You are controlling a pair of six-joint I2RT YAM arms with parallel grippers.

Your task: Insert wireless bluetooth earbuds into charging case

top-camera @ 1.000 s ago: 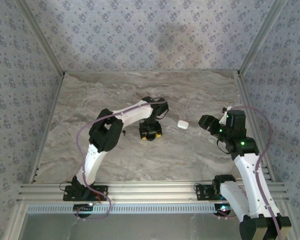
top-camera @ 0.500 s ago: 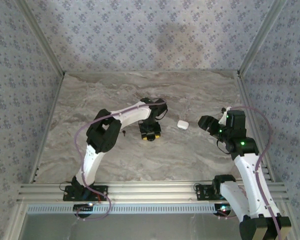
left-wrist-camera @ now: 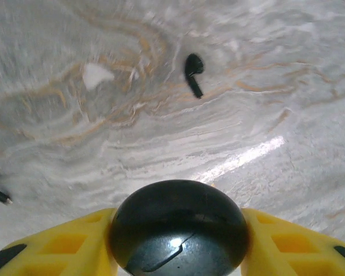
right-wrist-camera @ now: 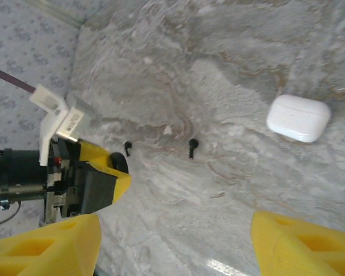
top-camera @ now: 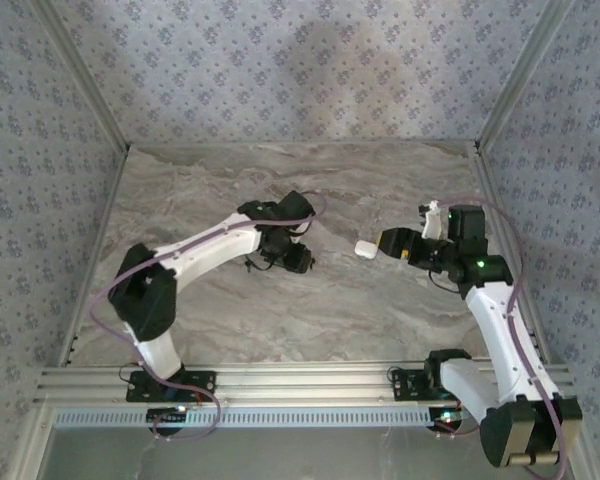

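Marble-look tabletop [top-camera: 380, 310], grey-beige veining, spans enclosure from side to side. Pale blue-grey wallpaper, small floral repeat, on back wall [top-camera: 300, 70], left wall [top-camera: 30, 220] and right wall [top-camera: 575, 200]. Darker shadow patch [top-camera: 325, 60] near centre of back wall. Slanting aluminium post [top-camera: 83, 80] rises from each rear corner; side rail [top-camera: 102, 235] borders tabletop edge. Ribbed front rail [top-camera: 310, 380] crosses near edge, slotted grey strip [top-camera: 300, 417] just below. Light soft and even; bright glare streak [left-wrist-camera: 241, 161] on tabletop in left wrist view.
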